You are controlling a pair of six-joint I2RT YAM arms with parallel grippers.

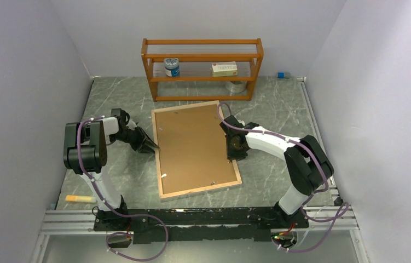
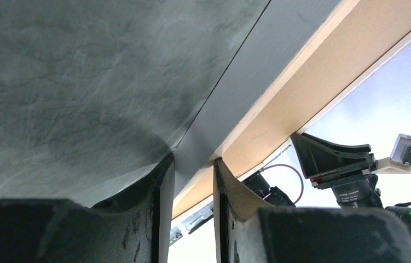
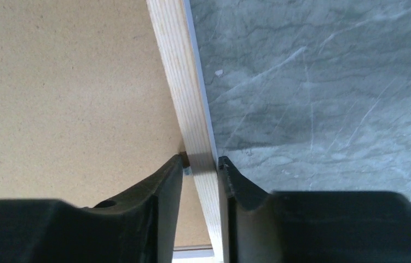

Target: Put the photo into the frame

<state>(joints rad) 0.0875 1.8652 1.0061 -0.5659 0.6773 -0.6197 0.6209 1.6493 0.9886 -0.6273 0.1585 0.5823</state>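
Over at the near left of the table (image 1: 279, 109), a short orange stick (image 1: 80, 198), too small to name. Further right, left gripper (image 1: 154, 147) at the left rim of the frame (image 1: 200, 190), jaws narrowed to a slim gap and clamped across that rim, one finger (image 2: 162, 181) on the table side, the other on the frame side. From the left wrist, a grey strip and a pale wood band of that rim, the table on one side, the brown board and the right gripper on the other.

Mid-table, the frame lying back-up and slightly skewed, front face turned down and out of sight. Uppermost, just the light wood back rim and the brown backing board (image 1: 195, 145) set inside it. Anything beneath the board, hidden.

At the right rim, right gripper (image 1: 231, 149) likewise nearly closed but opening, loosely astride the wood rim, one finger over the board's edge, the other outside by the table.

Behind the frame, against the back wall, orange shelf rack (image 1: 202, 57). On its middle shelf, a small blue-and-white jar (image 1: 171, 67) at left and a flat white box (image 1: 224, 68) at right. On the bottom shelf, right end, a silvery roll (image 1: 237, 86), partly screened by the rail. Off in the far right corner, a tiny blue object (image 1: 281, 74), not identifiable.
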